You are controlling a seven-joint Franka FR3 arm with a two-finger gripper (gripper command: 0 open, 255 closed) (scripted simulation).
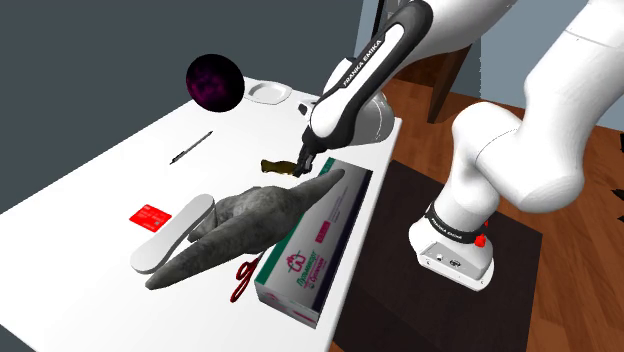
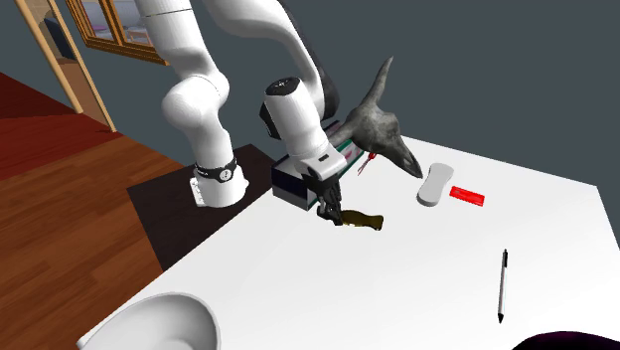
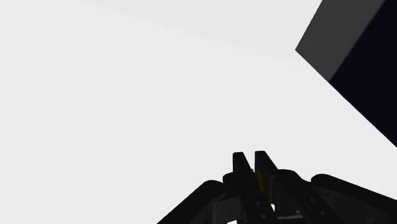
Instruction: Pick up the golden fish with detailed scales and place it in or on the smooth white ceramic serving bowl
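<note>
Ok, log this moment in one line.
claw: shut on fish | fish: beside carton | white bowl: apart from fish | step: not yet placed

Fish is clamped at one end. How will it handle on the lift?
Probably stiff: the fish looks like one straight, solid piece sticking out from the gripper. Held at its end, it may pivot or sag in the grasp. It looks slim next to the gripper, so it is likely light.

the hand (image 3: 250,156) pinches a thin golden sliver (image 3: 259,181) over the white tabletop (image 3: 140,95).
</note>
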